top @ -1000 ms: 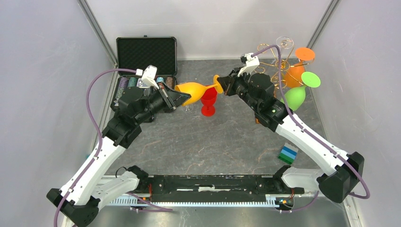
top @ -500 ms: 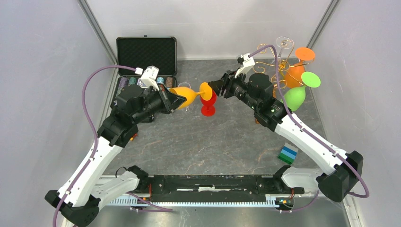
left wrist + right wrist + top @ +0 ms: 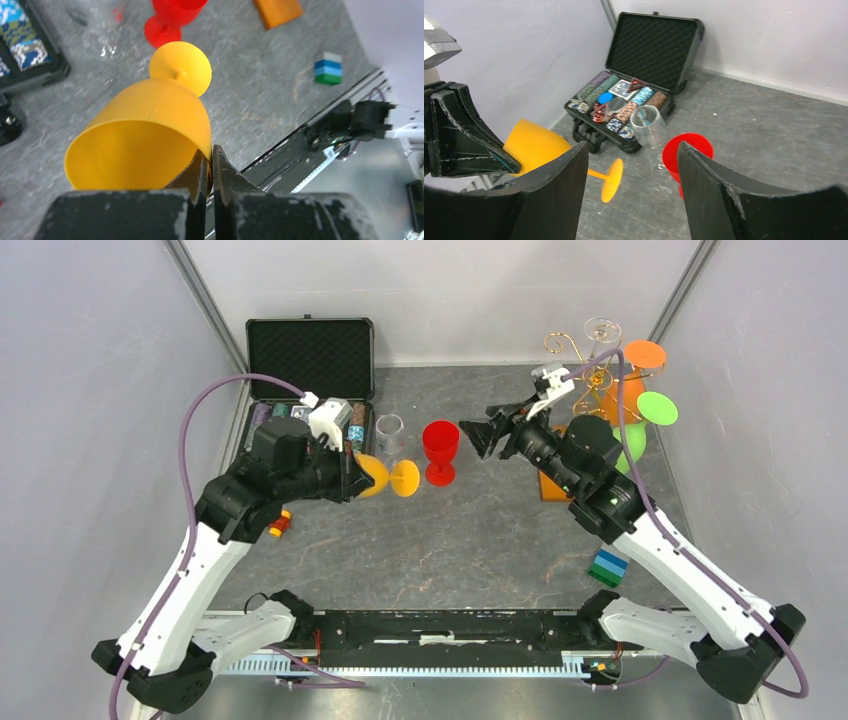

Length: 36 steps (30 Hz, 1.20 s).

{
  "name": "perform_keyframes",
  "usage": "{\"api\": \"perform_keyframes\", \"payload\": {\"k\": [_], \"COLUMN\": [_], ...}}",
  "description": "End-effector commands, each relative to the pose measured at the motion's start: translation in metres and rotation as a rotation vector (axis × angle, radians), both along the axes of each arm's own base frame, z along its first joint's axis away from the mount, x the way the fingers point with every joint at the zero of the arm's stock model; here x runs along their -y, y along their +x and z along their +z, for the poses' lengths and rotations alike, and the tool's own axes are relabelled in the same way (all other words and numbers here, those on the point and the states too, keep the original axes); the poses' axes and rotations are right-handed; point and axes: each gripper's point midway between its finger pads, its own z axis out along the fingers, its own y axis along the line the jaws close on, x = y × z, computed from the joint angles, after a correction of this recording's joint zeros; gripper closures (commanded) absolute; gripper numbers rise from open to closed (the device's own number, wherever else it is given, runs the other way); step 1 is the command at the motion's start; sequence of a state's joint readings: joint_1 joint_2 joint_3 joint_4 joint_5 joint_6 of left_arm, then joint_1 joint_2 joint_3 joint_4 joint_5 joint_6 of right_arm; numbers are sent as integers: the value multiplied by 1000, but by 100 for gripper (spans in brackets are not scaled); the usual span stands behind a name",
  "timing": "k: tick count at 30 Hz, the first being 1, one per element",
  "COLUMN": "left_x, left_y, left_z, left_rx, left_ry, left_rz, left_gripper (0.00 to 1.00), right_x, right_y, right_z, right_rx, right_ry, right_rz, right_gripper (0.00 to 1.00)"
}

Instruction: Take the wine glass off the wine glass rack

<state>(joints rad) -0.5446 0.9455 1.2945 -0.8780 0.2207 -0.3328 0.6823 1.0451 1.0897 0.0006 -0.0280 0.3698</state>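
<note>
No writing, label, brand or number can be read in any view. The chips [image 3: 616, 112] in the black case [image 3: 651, 47] carry coloured patterns, but they are too small and blurred to show any print.

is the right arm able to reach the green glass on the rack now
Probably not directly: the right gripper is open but points at the red glass, the green glass behind its wrist; it must turn round first.
</note>
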Motion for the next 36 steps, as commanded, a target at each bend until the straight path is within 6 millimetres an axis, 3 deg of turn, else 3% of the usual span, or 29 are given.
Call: {"api": "perform_keyframes", "payload": {"k": [1,7,13,18,23,28,36], "left_x": [-20,-24,-18,-7,6,9,19], "left_y": [1,24,52,74,80,84,91], "left_z": [-21,-63,-101,-107,-118,-134,-147], "left_rx": [-40,-163,-255,-253,-264,-292,-313], "left_ry": [171,317,418,488,538,578,589], "left_rz": [6,62,90,121,101,101,74], "left_gripper": [98,98,98,98,98,98,97], "right_x": [31,67,107,149,213,258,294], "right_y": [4,3,-5,-8,-18,-36,-58], "right_z": [-9,-11,12,25,42,58,69], "right_rx": [47,69,127,134,113,83,23], "right_ry": [-113,-220,-267,-372,-521,-631,-838], "right_rz": [-124,-260,-399,-568,-858,-1068,-1257], "right_gripper": [30,28,28,28,28,27,19]}}
